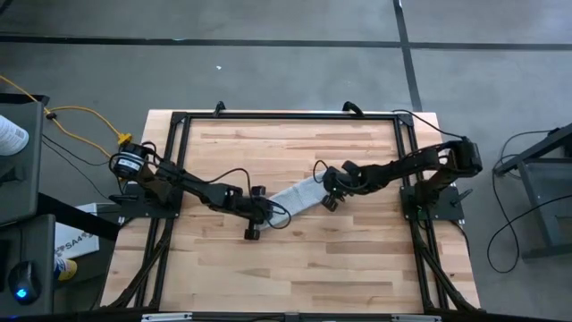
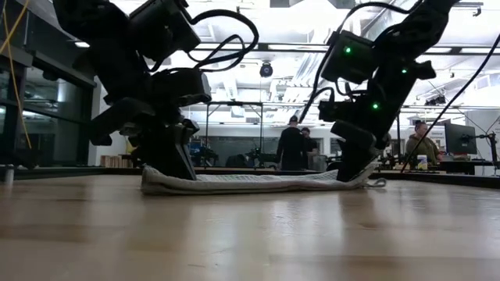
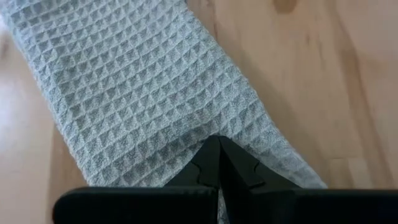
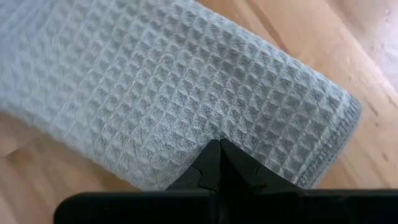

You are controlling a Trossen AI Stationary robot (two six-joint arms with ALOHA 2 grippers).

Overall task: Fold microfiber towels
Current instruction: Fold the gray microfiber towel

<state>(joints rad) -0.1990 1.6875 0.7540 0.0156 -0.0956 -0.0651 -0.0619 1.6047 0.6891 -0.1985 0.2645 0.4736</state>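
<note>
At worktop centre the towel (image 1: 299, 197) lies as a narrow folded strip, long axis running from about 8 o'clock to 2 o'clock. Left jaws (image 1: 260, 211) are pressed together on its 8 o'clock end; right jaws (image 1: 327, 185) are likewise closed on the 2 o'clock end. Each arm is equally near its own end. Judged next: carry one end along the axis onto the other.

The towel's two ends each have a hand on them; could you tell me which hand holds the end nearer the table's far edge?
The right hand does: shut on the towel's upper-right end, while the left hand pinches the lower-left end.
</note>
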